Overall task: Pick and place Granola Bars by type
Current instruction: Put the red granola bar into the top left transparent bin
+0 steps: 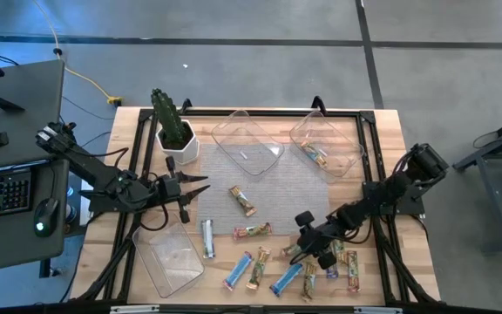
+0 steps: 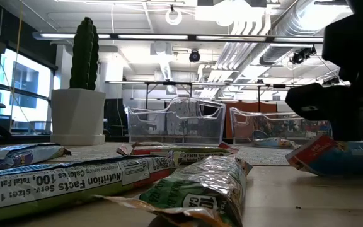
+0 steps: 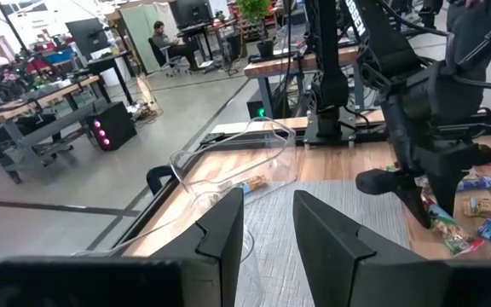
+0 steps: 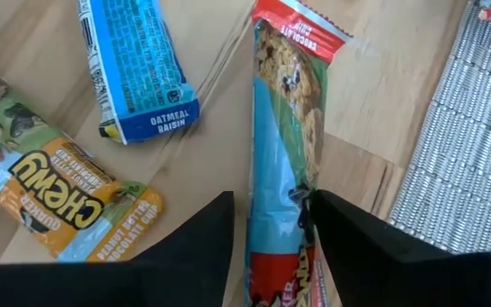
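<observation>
Several granola bars lie loose along the table's near edge, among them a silver one, a blue one and a long blue one. My right gripper points steeply down over this group, open. Its fingers stand on either side of a red-and-teal chocolate chip bar that lies flat on the wood. A blue oatmeal raisin bar and a yellow peanut butter bar lie beside it. My left gripper hovers open and empty over the table's left side. My right gripper comes from above with its fingers across the chocolate chip bar, near one end. One finger meets the bar's long edge, where the wrapper is creased. The other finger stands a little apart from the opposite edge. The bar lies flat on the table.
A grey mat covers the table's middle, with two bars on it. Clear trays stand at the back, at the back right with a bar inside, and at the near left. A potted cactus stands back left.
</observation>
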Motion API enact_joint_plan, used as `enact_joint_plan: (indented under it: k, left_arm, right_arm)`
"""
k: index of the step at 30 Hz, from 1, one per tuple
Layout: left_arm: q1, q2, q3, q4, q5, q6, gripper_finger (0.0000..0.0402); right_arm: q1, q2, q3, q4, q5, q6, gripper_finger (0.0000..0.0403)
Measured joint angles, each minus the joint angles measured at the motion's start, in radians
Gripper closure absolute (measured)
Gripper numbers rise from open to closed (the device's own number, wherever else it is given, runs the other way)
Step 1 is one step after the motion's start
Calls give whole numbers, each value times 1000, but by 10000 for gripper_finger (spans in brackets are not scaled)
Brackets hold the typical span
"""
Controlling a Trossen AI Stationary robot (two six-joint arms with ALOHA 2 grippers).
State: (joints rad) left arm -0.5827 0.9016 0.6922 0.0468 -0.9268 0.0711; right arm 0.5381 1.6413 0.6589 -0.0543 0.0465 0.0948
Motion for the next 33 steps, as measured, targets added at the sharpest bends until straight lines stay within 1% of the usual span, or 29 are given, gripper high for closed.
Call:
enact_joint_plan:
  k: [8, 11, 14, 17, 20, 23, 26, 27, 28, 29, 30, 31, 33]
  left_arm:
    - [0, 0, 0, 0, 0, 2, 301]
    - [0, 0, 0, 0, 0, 2, 301]
    - [0, 0, 0, 0, 0, 2, 301]
    - [0, 0, 0, -4, 0, 2, 301]
    - [0, 0, 0, -6, 0, 2, 301]
    - [0, 0, 0, -5, -1, 2, 301]
    - [0, 0, 0, -5, -2, 2, 301]
    - [0, 0, 0, -5, -6, 2, 301]
    - [0, 0, 0, -5, -7, 2, 301]
    - [0, 0, 0, -5, -8, 2, 301]
    - [0, 0, 0, -5, -8, 2, 301]
    - [0, 0, 0, -5, -8, 2, 301]
    - [0, 0, 0, -5, -8, 2, 301]
  right_arm:
    - [-1, 2, -1, -6, 11, -5, 318]
    - [-1, -14, -1, -6, 11, 1, 337]
    - [-1, -55, -6, -23, 4, -13, 350]
    - [-1, -116, -7, -18, 40, -62, 360]
    - [-3, -194, -6, -10, 138, -144, 363]
    - [-25, -271, -6, 28, 315, -309, 359]
    - [-83, -324, -4, 131, 534, -509, 353]
    - [-110, -333, -4, 185, 583, -563, 353]
    - [-144, -339, -4, 244, 604, -606, 353]
    - [-181, -341, -4, 308, 598, -642, 354]
    - [-222, -341, -4, 373, 561, -676, 355]
    - [-269, -338, -3, 432, 491, -711, 357]
    - [-362, -319, -3, 534, 315, -790, 358]
